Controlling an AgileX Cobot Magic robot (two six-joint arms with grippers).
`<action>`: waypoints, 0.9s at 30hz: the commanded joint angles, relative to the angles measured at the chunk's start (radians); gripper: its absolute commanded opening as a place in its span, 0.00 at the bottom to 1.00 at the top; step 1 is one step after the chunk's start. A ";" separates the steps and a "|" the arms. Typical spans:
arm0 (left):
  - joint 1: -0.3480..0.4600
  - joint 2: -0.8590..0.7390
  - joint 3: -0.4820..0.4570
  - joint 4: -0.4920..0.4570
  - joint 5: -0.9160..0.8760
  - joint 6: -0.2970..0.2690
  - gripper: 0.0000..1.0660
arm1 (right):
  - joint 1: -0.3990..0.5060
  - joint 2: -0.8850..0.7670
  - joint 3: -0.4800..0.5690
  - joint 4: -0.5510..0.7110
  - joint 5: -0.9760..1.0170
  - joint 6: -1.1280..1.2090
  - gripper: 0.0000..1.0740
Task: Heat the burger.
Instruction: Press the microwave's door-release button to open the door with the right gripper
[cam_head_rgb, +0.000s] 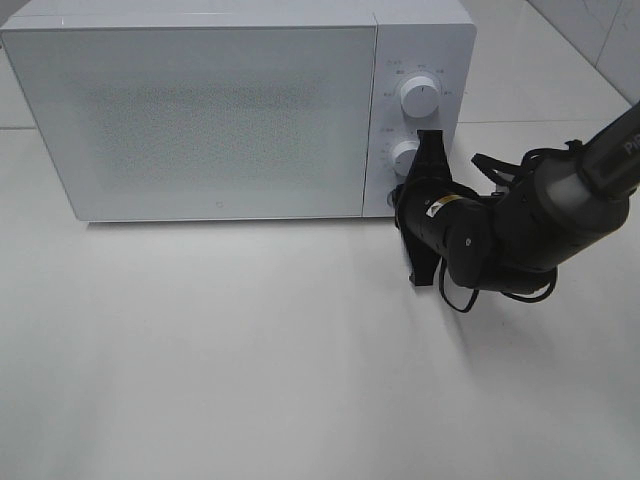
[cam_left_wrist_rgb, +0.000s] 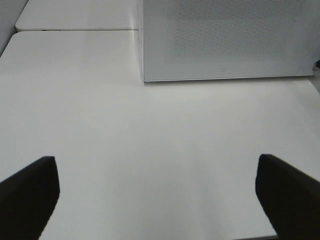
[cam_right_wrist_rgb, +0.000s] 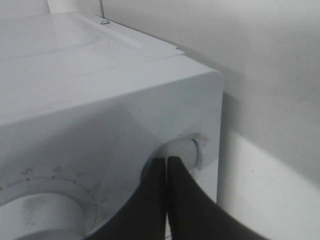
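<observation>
The microwave (cam_head_rgb: 220, 120) is shut, burger unseen — right pincer (cam_right_wrist_rgb: 166, 160), pinched closed, touches its round button (cam_right_wrist_rgb: 182, 150); left pincer (cam_left_wrist_rgb: 156, 167) wide, empty. Progress unclear.

High camera looks down on white boxy microwave (cam_head_rgb: 200, 110); left wrist views its door (cam_left_wrist_rgb: 225, 40) from afar; right wrist sits close on its dials (cam_right_wrist_rgb: 40, 215).

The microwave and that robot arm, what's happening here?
The right end effector, shut, has its tips at a small round button at the corner of the white microwave's control panel. The door is closed and no burger is in view. The left end effector hangs open over the table, holding nothing.
</observation>
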 joint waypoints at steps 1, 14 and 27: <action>0.001 -0.015 0.004 -0.003 -0.003 -0.001 0.94 | -0.005 -0.022 -0.028 0.017 -0.100 0.002 0.00; 0.001 -0.015 0.004 -0.003 -0.003 -0.001 0.94 | -0.005 0.030 -0.125 0.079 -0.214 -0.047 0.00; 0.001 -0.015 0.004 -0.004 -0.003 -0.001 0.94 | -0.008 0.050 -0.199 0.116 -0.243 -0.129 0.00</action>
